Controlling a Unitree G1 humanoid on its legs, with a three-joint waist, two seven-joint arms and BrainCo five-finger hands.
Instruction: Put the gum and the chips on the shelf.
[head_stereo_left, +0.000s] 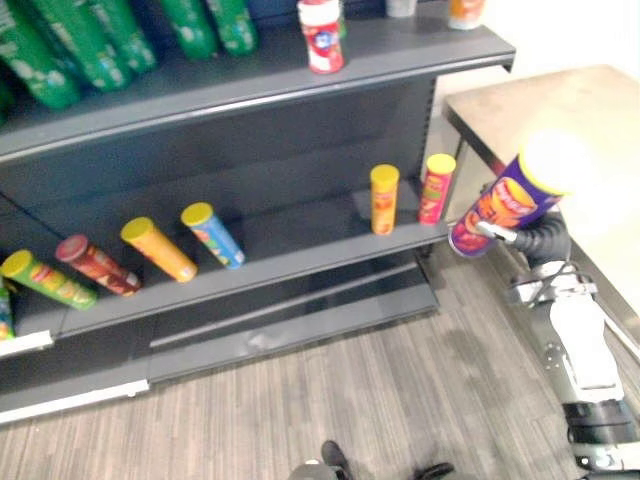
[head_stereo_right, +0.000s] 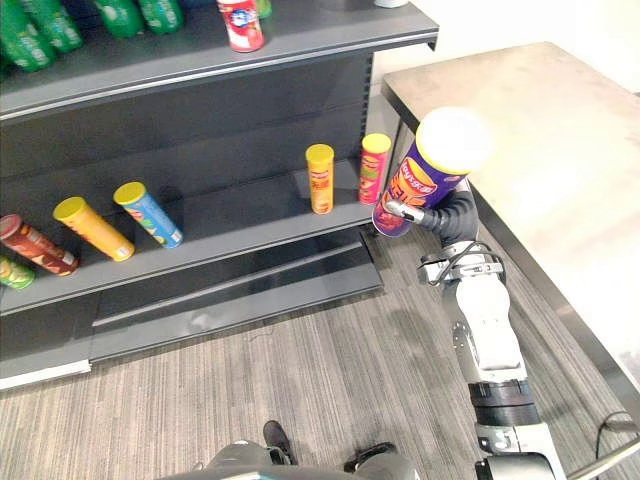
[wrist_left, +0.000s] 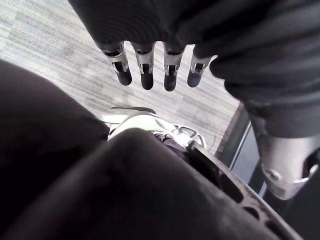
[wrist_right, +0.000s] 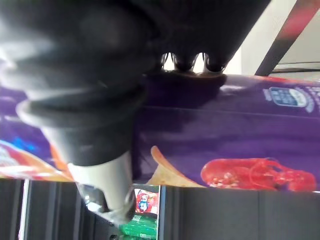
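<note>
Purple chips can (head_stereo_right: 432, 172) clasped in right hand (head_stereo_right: 452, 213), tilted, yellow lid uppermost.
Held by the right end of the lower shelf (head_stereo_right: 250, 236), near the upright orange can (head_stereo_right: 320, 178) and pink can (head_stereo_right: 374, 168); left hand (wrist_left: 147, 71) slack-fingered, holding nothing.

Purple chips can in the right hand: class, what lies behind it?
Behind the purple chips can, held by the right hand, show the table's edge and floor; the table leg's lower part is covered.
</note>
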